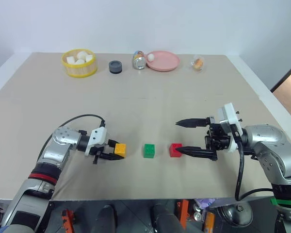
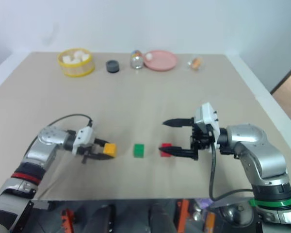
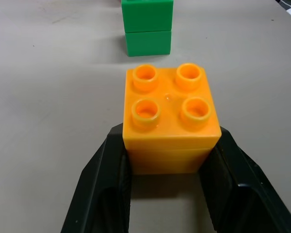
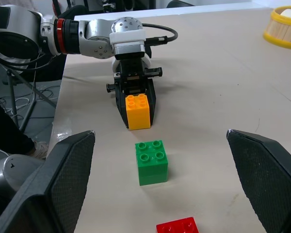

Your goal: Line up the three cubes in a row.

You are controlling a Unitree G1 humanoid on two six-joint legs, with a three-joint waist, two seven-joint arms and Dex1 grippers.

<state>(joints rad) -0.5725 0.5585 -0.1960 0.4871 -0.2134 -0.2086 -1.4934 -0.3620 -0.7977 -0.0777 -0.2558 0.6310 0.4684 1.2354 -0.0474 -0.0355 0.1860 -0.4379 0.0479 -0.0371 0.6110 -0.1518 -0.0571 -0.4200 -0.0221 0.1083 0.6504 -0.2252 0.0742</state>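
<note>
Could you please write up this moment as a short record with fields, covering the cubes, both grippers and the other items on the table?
cubes: orange-yellow cube, green cube, red cube, in a row on the table
left gripper: fingers either side of the orange-yellow cube, which sits on the table
right gripper: wide open, lower finger beside the red cube
far edge: yellow basket, dark disc, can, pink plate

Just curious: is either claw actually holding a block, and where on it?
The left gripper straddles the orange-yellow cube's lower sides; firm hold can't be told. Right gripper holds nothing.
</note>
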